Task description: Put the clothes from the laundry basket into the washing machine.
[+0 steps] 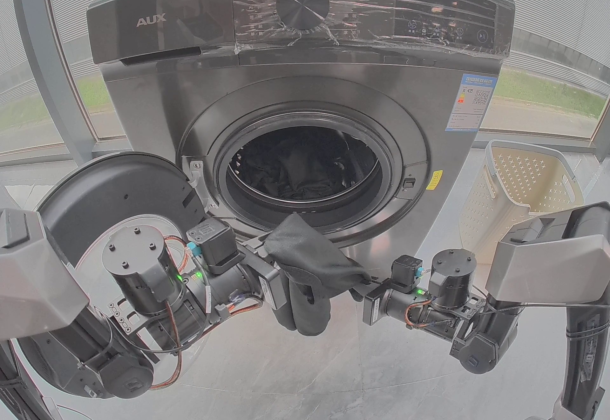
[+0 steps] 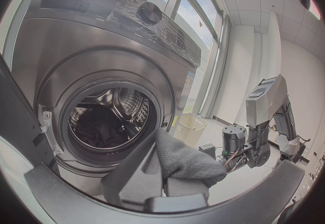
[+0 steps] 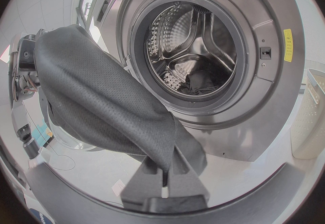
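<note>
A dark grey garment (image 1: 311,262) hangs stretched between both grippers, just in front of and below the washing machine's open port (image 1: 305,170). My left gripper (image 1: 279,272) is shut on its left end, and the cloth (image 2: 184,158) drapes over the fingers. My right gripper (image 1: 362,288) is shut on the other end, pinching the fabric (image 3: 101,99) between its fingers (image 3: 182,170). Dark clothes (image 3: 199,82) lie inside the steel drum (image 3: 189,41). The cream laundry basket (image 1: 521,193) stands on the floor to the right of the machine.
The round machine door (image 1: 114,199) hangs open to the left, close beside my left arm. The floor in front of the machine is pale tile. Large windows stand behind the machine.
</note>
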